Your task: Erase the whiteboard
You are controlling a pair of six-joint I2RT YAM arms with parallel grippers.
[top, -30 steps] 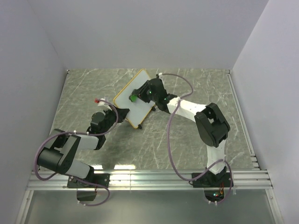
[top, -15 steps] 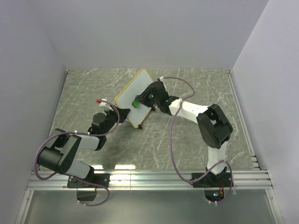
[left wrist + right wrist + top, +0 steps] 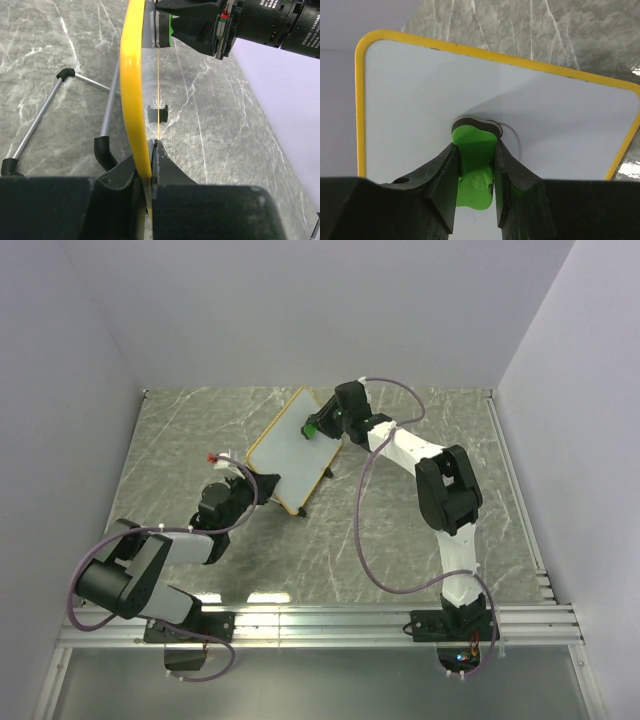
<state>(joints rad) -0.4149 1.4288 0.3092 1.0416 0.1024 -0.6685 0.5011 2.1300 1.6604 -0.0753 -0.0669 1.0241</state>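
Note:
The whiteboard point(image 3: 290, 450), white with a yellow frame, stands tilted in the middle of the table. My left gripper point(image 3: 262, 486) is shut on its near lower edge; in the left wrist view the yellow frame point(image 3: 132, 95) runs edge-on between the jaws of the left gripper point(image 3: 149, 150). My right gripper point(image 3: 314, 427) is shut on the green eraser point(image 3: 310, 428) and presses it against the board's far upper part. In the right wrist view the eraser point(image 3: 476, 162) sits between the fingers of the right gripper point(image 3: 476, 150), its dark pad flat on the white surface point(image 3: 420, 100). A faint curved line point(image 3: 512, 137) shows beside the eraser.
The board's metal stand legs point(image 3: 45, 112) with black feet point(image 3: 102, 150) rest on the grey marble table point(image 3: 400, 530). A small red-tipped cable plug sits on my left arm's wrist. White walls enclose the table on three sides.
My right gripper has moved the eraser from the board's middle up toward its far upper edge. The board has hardly moved. The left gripper keeps its hold.

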